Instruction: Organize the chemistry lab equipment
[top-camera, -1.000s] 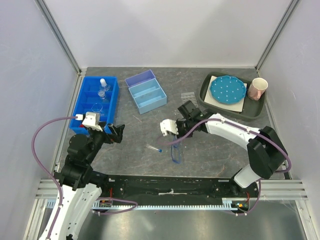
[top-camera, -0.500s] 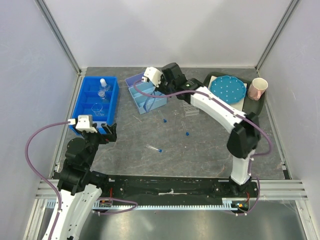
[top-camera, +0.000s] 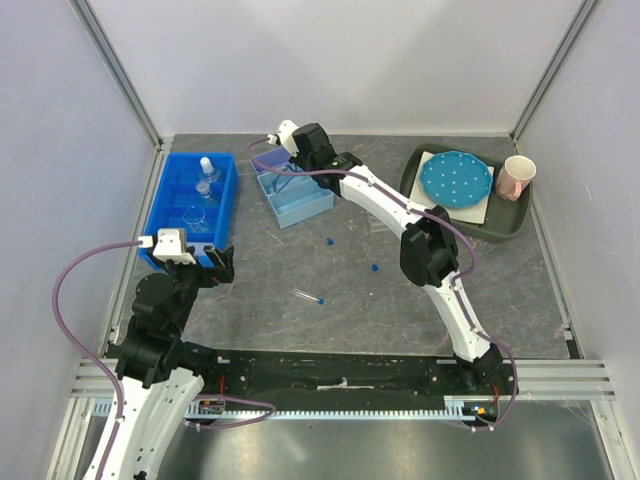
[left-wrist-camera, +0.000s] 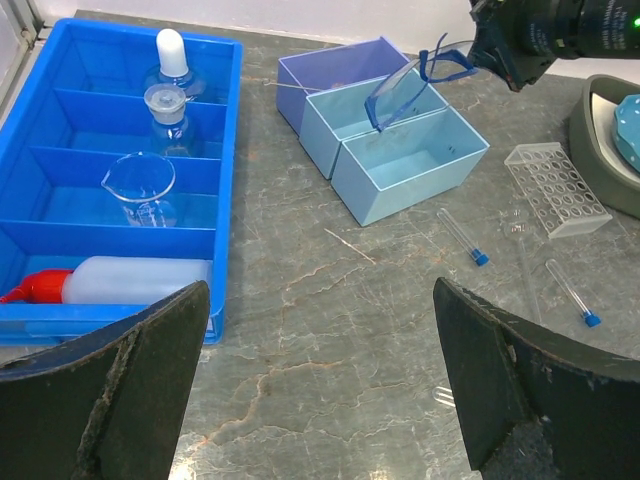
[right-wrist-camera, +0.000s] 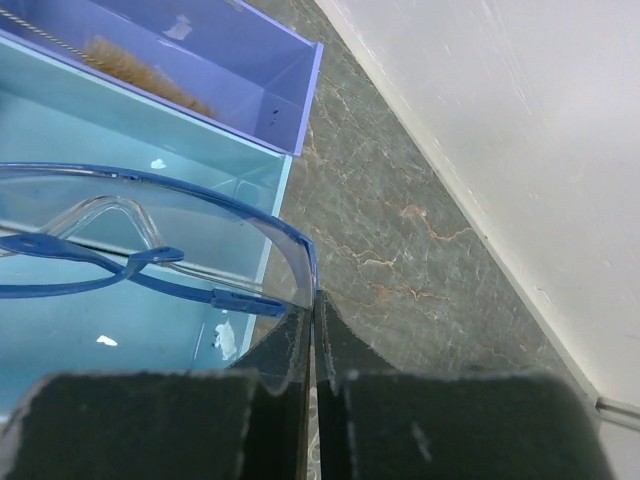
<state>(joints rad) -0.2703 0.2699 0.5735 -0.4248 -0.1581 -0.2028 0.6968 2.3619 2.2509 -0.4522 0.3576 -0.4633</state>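
1. The right gripper (right-wrist-camera: 312, 330) was clenched on the safety glasses (right-wrist-camera: 150, 225), pinching the edge of the lens at one end of the frame.
2. The glasses hung over the pale blue box (left-wrist-camera: 425, 188) near the middle of the table's far edge. They seemed to be clear of its walls, though the view was too oblique to be sure.
3. The purple compartment (left-wrist-camera: 340, 75) at the far end of that box held what looked like a brown brush (right-wrist-camera: 140, 65).
4. The left gripper (left-wrist-camera: 320, 370) hovered near the near end of the blue tray, its fingers (left-wrist-camera: 130, 380) spread wide and grasping nothing.
5. The blue tray (left-wrist-camera: 225, 200) lay along the left edge. It held the squeeze bottle (left-wrist-camera: 130, 280) on its side in the nearest section, a beaker (left-wrist-camera: 140, 190) in the next, and two flasks (left-wrist-camera: 168, 110) beyond.
6. Two blue-capped tubes (left-wrist-camera: 462, 236) lay loose on the table, one between the pale blue box and a clear tube rack (left-wrist-camera: 558, 188), the other in front of the rack. A third tube (top-camera: 308, 297) lay nearer the near edge.
7. In the far right corner, a grey tray (top-camera: 415, 190) held a dotted blue disc (top-camera: 456, 179) and a cup (top-camera: 516, 178).
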